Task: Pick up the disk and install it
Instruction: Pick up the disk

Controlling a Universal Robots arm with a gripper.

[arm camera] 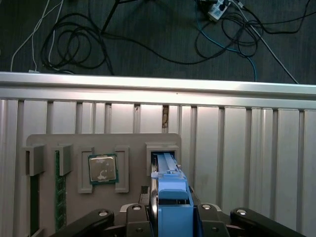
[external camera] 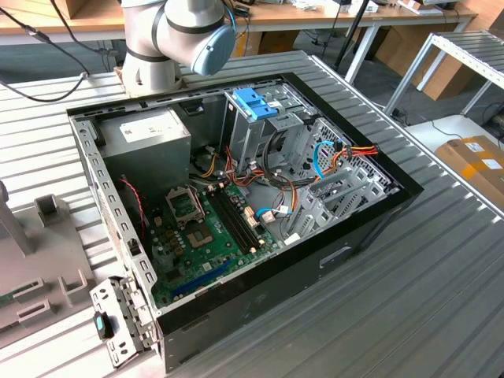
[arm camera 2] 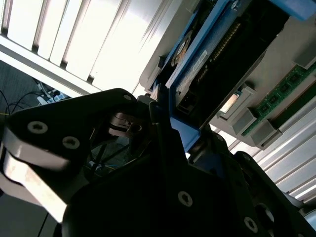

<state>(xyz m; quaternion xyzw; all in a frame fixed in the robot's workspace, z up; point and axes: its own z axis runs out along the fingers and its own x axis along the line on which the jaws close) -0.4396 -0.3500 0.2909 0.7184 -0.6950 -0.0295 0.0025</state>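
Robotics lab or workshop: arm [external camera: 181, 35], opened PC case [external camera: 346, 236] on slatted metal table [external camera: 441, 299], wooden benches [external camera: 299, 14], cables [arm camera: 74, 44] across floor.

Ribbed metal table carrying 3 things

The slatted table [external camera: 441, 299] bears an open computer case [external camera: 315, 264] at its middle. A grey fixture tray [external camera: 55, 268] lies near it at the exterior view's left, and the arm's base [external camera: 146, 75] stands beyond the case.

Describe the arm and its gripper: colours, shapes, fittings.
The arm is built of pale grey rounded cylinders, with a light-blue round cap on one joint. The gripper is matte black in both wrist views, made of flat angular links fastened with small silver screws; its jaws are black too. In the second wrist view a pale grey metal piece sits beside the black body.
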